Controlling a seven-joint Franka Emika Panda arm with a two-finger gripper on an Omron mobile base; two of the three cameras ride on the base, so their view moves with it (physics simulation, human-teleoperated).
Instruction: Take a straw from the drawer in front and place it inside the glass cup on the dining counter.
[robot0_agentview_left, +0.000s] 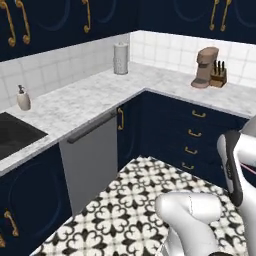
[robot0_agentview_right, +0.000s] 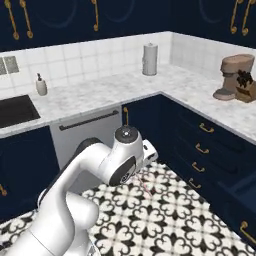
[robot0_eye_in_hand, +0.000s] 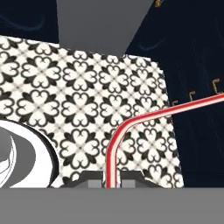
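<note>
hand view, end effector (robot0_eye_in_hand: 112, 178) clamped on straw (robot0_eye_in_hand: 131, 124), open tiled floor (robot0_eye_in_hand: 87, 96) below, cabinets (robot0_eye_in_hand: 197, 65) alongside

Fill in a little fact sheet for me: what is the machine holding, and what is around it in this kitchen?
held: straw, red-pink, bent top
tool: shut on the straw, over the patterned floor
stage: straw already out of its drawer, being carried
worktop: paper towel roll, coffee machine, knife block, soap bottle
glass cup: none visible here
</note>
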